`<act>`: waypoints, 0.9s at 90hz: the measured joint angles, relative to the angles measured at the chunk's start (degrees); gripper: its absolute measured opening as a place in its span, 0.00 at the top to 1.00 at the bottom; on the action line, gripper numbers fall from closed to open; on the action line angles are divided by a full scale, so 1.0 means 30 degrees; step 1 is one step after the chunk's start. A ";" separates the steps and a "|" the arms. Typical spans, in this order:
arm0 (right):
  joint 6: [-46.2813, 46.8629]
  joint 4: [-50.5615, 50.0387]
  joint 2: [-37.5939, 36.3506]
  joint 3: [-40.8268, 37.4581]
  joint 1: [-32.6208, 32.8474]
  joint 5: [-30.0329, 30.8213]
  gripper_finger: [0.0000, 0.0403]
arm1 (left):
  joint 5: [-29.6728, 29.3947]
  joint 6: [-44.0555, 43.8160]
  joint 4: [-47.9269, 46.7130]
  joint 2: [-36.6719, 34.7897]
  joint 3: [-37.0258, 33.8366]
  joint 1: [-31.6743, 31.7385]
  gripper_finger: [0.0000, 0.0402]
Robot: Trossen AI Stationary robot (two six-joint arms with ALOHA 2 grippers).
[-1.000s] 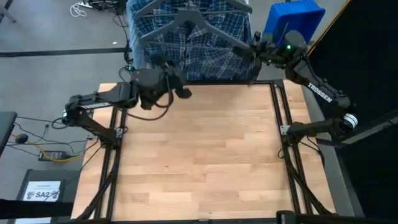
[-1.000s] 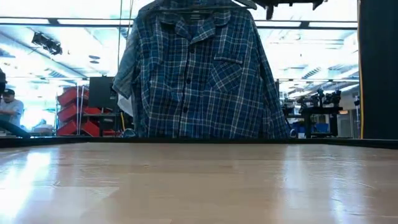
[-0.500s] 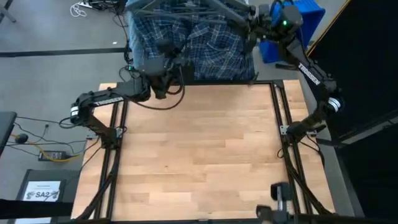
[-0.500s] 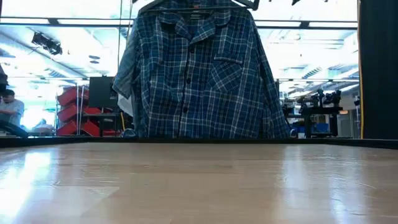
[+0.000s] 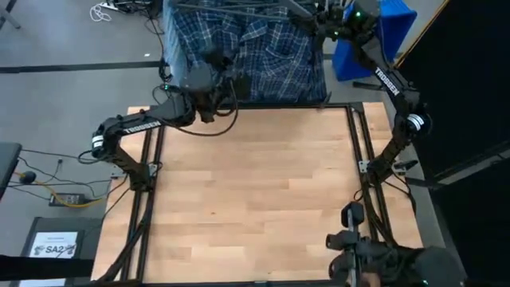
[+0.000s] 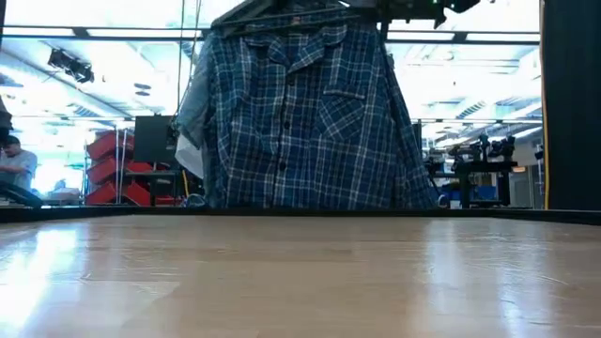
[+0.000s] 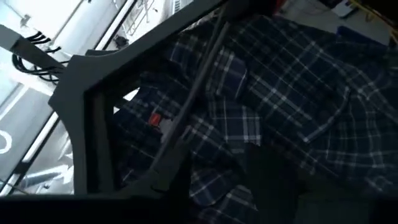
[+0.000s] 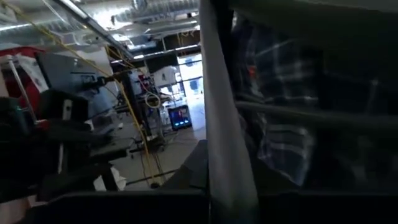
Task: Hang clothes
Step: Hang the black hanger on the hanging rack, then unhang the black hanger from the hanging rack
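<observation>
Over the last second the right gripper [image 5: 323, 17] is carried up and back to the rail past the desk [image 5: 255, 191] far edge; the plaid shirt [image 6: 305, 113] and its hanger [image 5: 239, 9] hang there. Hanging is judged nearly complete. Shirt long axis is vertical, collar up, front toward the desk. Left gripper [image 5: 213, 68] is raised at the shirt's near-left shoulder. Whether either gripper is spread or pinching cannot be told.

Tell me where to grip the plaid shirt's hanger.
Probably take the hanger at a sloping shoulder bar near the top, coming from the table side. The plaid shirt hangs front-on, covering everything lower, and only the bars above the collar are exposed.
</observation>
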 joint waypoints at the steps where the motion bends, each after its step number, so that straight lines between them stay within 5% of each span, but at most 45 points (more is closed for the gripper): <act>1: 0.0000 -0.0005 0.0000 -0.0002 -0.0019 -0.0006 1.00 | -0.0005 0.0000 0.0002 0.0000 -0.0022 -0.0003 0.68; 32: 0.0016 -0.0102 -0.0087 -0.0017 -0.0447 -0.0604 0.97 | -0.0726 -0.0527 -0.0517 0.0022 -0.0448 0.0012 0.68; 66: -0.2316 -0.1055 -0.0253 -0.0039 -0.1167 -0.1935 0.61 | -0.2778 -0.0991 -0.0846 0.0022 -0.0448 -0.0701 0.68; 81: -0.4131 -0.3664 -0.0647 -0.0046 -0.2411 -0.1537 0.55 | -0.3995 -0.0770 -0.1015 0.0022 -0.0448 -0.1192 0.68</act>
